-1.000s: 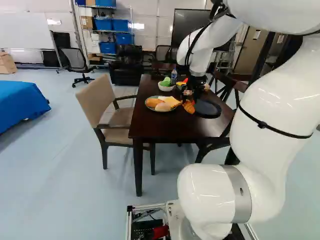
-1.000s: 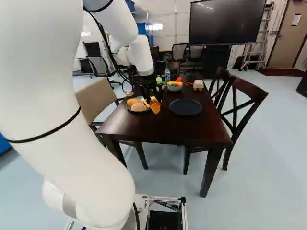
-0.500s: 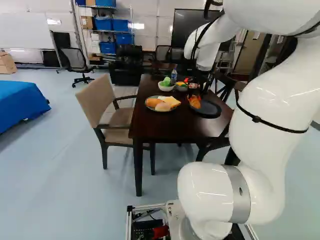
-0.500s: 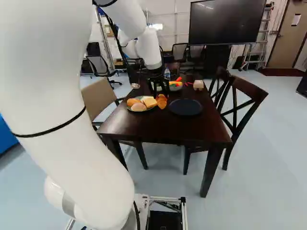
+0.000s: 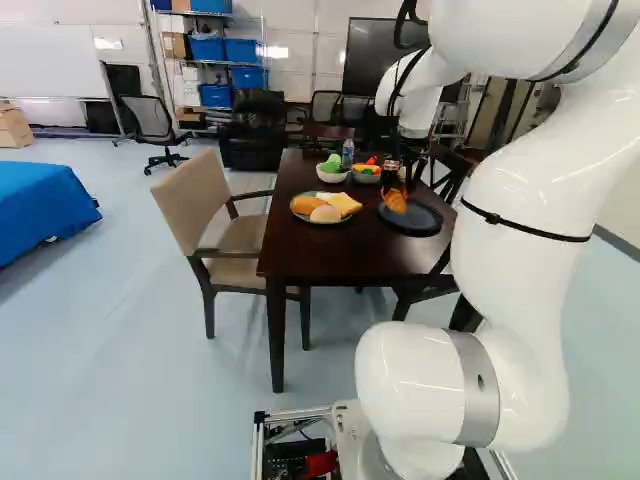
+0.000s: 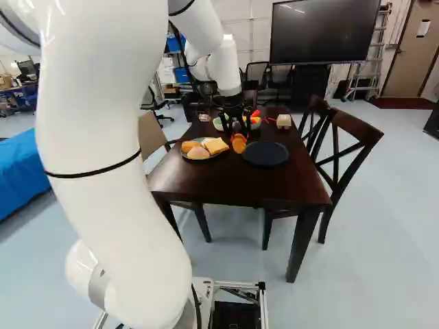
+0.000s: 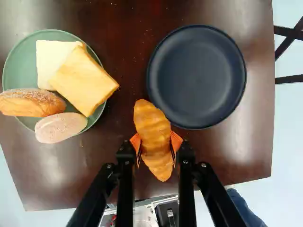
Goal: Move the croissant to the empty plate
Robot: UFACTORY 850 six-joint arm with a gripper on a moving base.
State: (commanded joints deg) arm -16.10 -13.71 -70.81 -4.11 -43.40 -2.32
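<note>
Golden croissant (image 7: 154, 135) sits pinched in the hand (image 6: 238, 133); dark plate (image 7: 196, 75) ahead, off one side; laden green plate (image 7: 18, 68) ahead, off the other.

Left base view: left of the table (image 5: 320, 258), you get the blue cover (image 5: 38, 212) cut off; on the table, contents of grey bowl (image 5: 367, 179) too small to name.

On your dark worktop (image 5: 320, 255), you have a green plate (image 7: 18, 64) near the left edge and a dark plate (image 7: 196, 78) near the right. Farther toward the far edge, you'll see a white bowl (image 5: 332, 178), a grey bowl (image 5: 367, 179), a bottle (image 5: 348, 152), and a pale block (image 6: 284, 122) near the right edge.
</note>
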